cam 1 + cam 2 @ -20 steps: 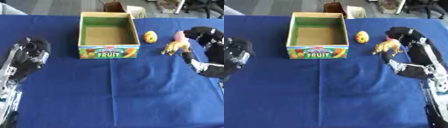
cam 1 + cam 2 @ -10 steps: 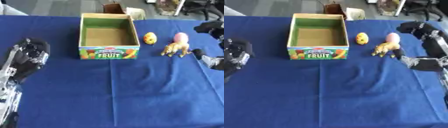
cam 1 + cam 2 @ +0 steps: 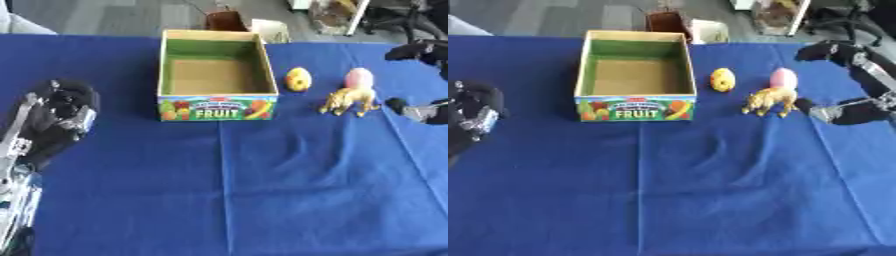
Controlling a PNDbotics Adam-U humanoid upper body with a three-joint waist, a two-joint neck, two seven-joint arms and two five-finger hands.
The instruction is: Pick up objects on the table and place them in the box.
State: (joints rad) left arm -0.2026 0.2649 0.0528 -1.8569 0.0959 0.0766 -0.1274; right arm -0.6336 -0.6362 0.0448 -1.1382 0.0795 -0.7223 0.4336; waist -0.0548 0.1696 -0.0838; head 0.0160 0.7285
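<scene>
Now right hand (image 3: 846, 80) farther from toy animal (image 3: 769, 100).

Your right hand (image 3: 852, 82) runs off the right edge of the left eye view — only the right eye view shows more of it, and there its fingers stand wide open. Your left hand (image 3: 61, 111) is a dark blur, its arm cut by the left and bottom edges. The yellow animal figure (image 3: 769, 100) is too soft to name the species. Behind the box (image 3: 216, 77), a brown container (image 3: 226, 20) stands clear of the top edge.
</scene>
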